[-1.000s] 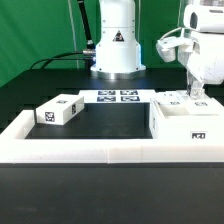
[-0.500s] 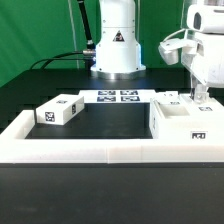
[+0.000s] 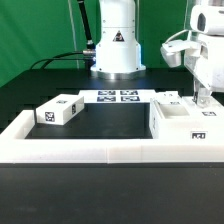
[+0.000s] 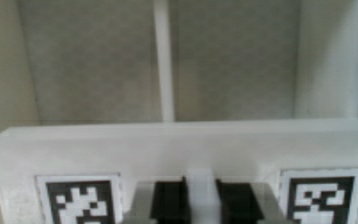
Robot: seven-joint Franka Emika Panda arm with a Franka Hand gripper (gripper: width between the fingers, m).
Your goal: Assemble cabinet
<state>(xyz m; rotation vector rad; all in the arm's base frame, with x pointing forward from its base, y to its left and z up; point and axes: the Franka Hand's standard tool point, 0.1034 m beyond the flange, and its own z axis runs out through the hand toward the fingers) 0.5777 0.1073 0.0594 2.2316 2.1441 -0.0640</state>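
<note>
The cabinet body (image 3: pixel 184 121) is a white open box with tags, standing at the exterior view's right against the table's white rim. My gripper (image 3: pixel 203 97) holds a separate tagged white piece over the body. In the wrist view the tagged white piece fills the lower part. The two dark fingers (image 4: pixel 158 203) stand close together with a thin white strip of that piece between them, so my gripper (image 4: pixel 202 205) is shut on it. A loose white tagged block (image 3: pixel 58 110) lies at the exterior view's left.
The marker board (image 3: pixel 118 96) lies flat in front of the robot base (image 3: pixel 116 45). A low white rim (image 3: pixel 80 150) borders the black table along the front and sides. A green curtain hangs behind.
My gripper has shifted a little toward the exterior view's right over the cabinet body with the tagged piece. The loose block has not moved.
</note>
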